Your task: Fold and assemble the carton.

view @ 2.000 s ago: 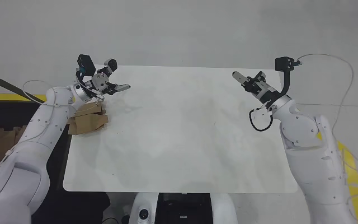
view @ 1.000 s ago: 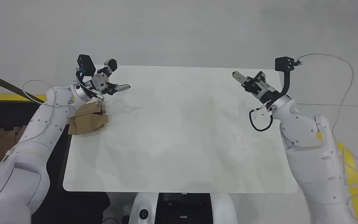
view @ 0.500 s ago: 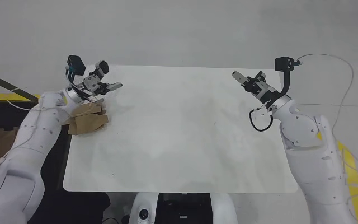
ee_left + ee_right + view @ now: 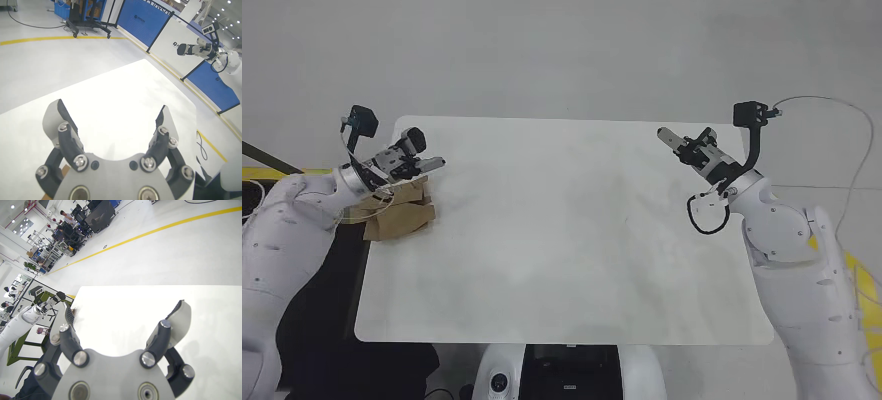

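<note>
Brown flat carton pieces [image 4: 397,213] lie in a stack at the table's left edge, partly under the left arm. My left gripper [image 4: 425,150] hovers open above the stack's far end, at the table's far left corner, with nothing between its fingers [image 4: 62,113]. A sliver of brown carton [image 4: 64,169] peeks out beneath that gripper's base. My right gripper [image 4: 674,141] is open and empty above the far right part of the white table [image 4: 562,240]. In the right wrist view its own open fingers [image 4: 69,313] frame the tabletop, with the left arm [image 4: 28,315] far beyond.
The table is a plain white slab with rounded corners. Yellow floor lines [image 4: 132,237] and blue panels [image 4: 143,19] lie beyond it. More cardboard [image 4: 257,245] sits off the table at the left.
My left arm has drawn back to the left, carrying its open gripper from over the table's far left corner toward the carton stack's edge. The right arm has stayed still.
</note>
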`<state>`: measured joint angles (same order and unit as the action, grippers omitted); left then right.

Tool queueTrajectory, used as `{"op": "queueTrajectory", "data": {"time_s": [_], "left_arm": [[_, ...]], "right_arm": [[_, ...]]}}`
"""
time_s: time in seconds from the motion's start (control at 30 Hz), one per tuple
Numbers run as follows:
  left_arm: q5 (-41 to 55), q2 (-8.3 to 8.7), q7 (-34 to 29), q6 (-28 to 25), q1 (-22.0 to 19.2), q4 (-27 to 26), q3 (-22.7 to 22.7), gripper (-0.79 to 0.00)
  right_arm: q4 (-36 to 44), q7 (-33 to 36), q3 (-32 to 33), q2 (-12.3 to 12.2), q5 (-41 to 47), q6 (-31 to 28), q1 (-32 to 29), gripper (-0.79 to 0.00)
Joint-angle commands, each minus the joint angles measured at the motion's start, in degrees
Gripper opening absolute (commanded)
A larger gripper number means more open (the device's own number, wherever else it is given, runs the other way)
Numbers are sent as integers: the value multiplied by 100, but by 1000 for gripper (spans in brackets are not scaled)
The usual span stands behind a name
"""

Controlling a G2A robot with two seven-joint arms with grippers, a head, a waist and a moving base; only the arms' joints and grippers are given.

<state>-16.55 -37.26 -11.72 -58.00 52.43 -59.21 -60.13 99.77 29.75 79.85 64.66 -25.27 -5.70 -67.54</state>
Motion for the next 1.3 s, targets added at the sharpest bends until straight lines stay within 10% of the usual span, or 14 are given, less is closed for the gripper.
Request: {"op": "queueTrajectory", "data": {"time_s": [0.0,0.53,1.13,1.27], "left_arm": [[479,107,-520,0,119,-80,-112,0],[3176,515,-3189,0,652,-390,-735,0],[3176,515,-3189,0,652,-390,-735,0],[3319,513,-3351,651,721,-543,-704,0]], "right_arm": [[0,0,0,0,0,0,0,0],[0,0,0,0,0,0,0,0],[0,0,0,0,0,0,0,0],[0,0,0,0,0,0,0,0]]}}
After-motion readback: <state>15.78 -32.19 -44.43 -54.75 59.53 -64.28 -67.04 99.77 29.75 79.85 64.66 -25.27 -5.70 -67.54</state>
